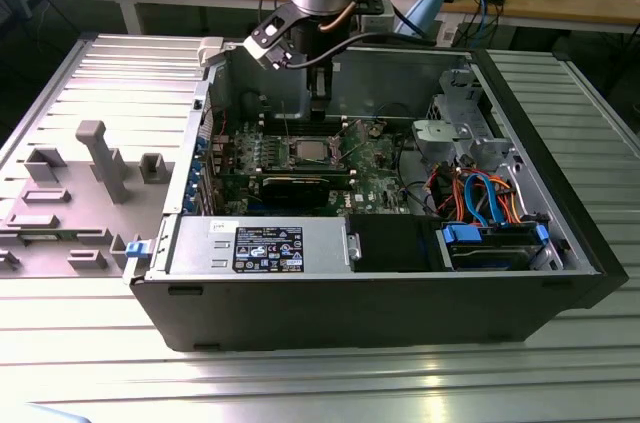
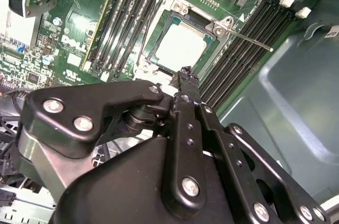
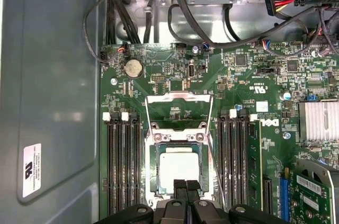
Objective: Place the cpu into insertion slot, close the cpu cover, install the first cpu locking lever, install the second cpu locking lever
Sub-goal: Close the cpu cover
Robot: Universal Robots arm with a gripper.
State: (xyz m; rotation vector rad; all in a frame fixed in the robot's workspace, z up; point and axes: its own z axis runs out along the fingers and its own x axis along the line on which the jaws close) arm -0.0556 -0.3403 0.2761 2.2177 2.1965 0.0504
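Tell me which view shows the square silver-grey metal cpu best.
The first wrist view: the cpu faces the camera squarely and close. The second wrist view shows it obliquely; the exterior view, tiny and distant.

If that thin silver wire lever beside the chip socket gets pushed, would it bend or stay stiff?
The thin silver wire lever looks springy: long, slender, one end free. Probably light. Its smooth bare metal may slip off a pusher.

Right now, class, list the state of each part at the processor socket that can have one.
cpu: seated in the insertion slot.
cpu cover: swung open, off the cpu.
locking lever: free, not latched.
hand: shut, holding nothing, close to the cpu.
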